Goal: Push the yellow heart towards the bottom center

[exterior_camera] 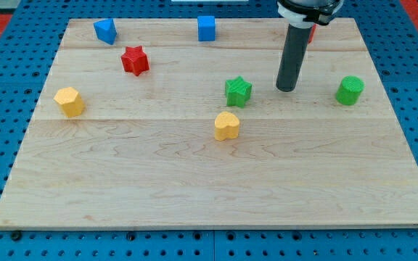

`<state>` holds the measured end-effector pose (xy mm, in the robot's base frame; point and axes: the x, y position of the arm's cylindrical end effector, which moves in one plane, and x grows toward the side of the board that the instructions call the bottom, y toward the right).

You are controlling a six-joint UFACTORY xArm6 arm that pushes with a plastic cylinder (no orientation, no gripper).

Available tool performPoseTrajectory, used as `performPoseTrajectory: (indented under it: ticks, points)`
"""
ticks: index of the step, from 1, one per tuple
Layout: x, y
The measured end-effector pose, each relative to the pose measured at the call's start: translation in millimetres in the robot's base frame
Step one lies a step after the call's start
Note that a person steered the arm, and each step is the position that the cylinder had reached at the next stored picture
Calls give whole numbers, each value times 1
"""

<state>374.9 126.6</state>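
Observation:
The yellow heart (226, 125) lies near the middle of the wooden board (194, 181). My tip (287, 88) rests on the board up and to the right of the heart, with a gap between them. A green star (238, 91) sits just above the heart, to the left of my tip.
A green cylinder (350, 90) is at the right. A yellow hexagon block (70, 101) is at the left. A red star (134, 60) is at upper left. Two blue blocks (105, 30) (207, 27) sit along the top edge. A red block (310, 32) is partly hidden behind the rod.

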Motion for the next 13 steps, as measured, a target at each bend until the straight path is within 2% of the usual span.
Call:
performPoseTrajectory:
  ticks: [1,4,5,6,7,9,10,11,12,13]
  points:
    - [-8,2]
    - [-77,27]
    - [-78,5]
    - [-78,-60]
    - [-66,-124]
    - [59,-124]
    - [80,-124]
    - [80,-130]
    - [80,-104]
    - [76,-103]
